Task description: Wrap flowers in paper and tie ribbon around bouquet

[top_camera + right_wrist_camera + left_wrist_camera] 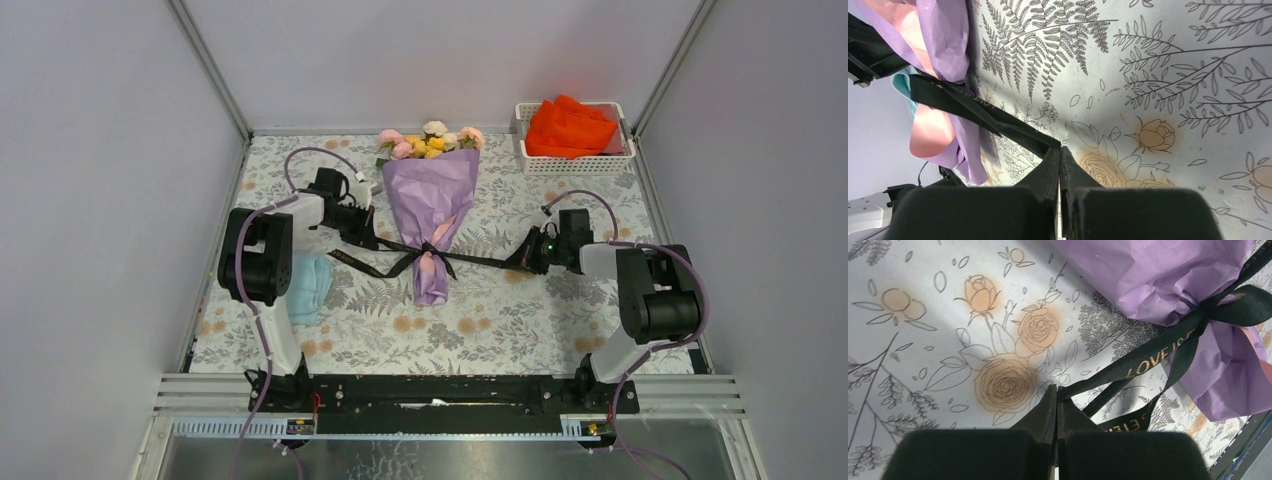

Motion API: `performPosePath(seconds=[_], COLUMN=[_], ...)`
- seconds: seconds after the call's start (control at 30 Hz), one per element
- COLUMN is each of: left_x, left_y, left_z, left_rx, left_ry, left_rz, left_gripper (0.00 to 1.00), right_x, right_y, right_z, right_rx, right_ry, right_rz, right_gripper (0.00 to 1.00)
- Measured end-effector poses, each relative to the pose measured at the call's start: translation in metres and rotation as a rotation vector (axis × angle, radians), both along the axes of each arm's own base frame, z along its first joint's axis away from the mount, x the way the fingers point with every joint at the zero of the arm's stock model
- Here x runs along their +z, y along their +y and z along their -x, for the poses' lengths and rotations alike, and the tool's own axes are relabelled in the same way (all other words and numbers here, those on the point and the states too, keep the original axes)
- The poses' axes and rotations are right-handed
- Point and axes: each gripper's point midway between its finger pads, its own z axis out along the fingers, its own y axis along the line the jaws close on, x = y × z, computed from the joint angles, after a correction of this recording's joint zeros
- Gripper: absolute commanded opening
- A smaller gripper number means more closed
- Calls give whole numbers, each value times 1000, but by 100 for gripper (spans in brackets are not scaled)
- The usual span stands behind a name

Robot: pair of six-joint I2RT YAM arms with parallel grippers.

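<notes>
The bouquet (432, 205) lies mid-table: pink, yellow and white flowers (430, 141) at the far end of a lilac paper (430, 195) cone, pink showing at its pinched neck. A black ribbon (470, 260) with gold lettering is knotted round that neck and stretches taut to both sides. My left gripper (372, 240) is shut on the ribbon's left strand (1128, 371), fingertips (1056, 390) pinching it. My right gripper (520, 263) is shut on the right strand (998, 120), which enters its fingertips (1060, 151). The paper (1168, 280) fills the left wrist view's upper right.
A white basket (575, 160) with orange cloth (570, 126) stands at the back right. A light blue folded cloth (308, 285) lies beside the left arm. A floral cloth (500, 330) covers the table, walled on three sides.
</notes>
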Motion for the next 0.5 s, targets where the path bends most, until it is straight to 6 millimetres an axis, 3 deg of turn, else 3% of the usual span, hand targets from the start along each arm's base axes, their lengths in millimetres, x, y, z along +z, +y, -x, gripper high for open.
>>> performPosePath(seconds=[0.17,0.27,0.37,0.43,0.5], left_x=[-1,0,1,3,8], left_y=[13,45,58,54,47], left_z=[-2,-12,-9,-2,4], left_rx=[32,98,108,80,38], left_ry=[2,-31,-44,-50,-55], left_rz=[-9,-62,-64,-57,-46], left_gripper=[0,0,0,31,45], right_x=[-3,-7,-6,-4,1], right_y=[-13,-38,-46,-43,-40], right_z=[-3,-9,-10,-7,-4], right_rx=[-36,-115,-126,-101,-77], right_ry=[3,16,2,4,1], right_rz=[33,74,123,148,163], right_gripper=[0,0,0,4,15])
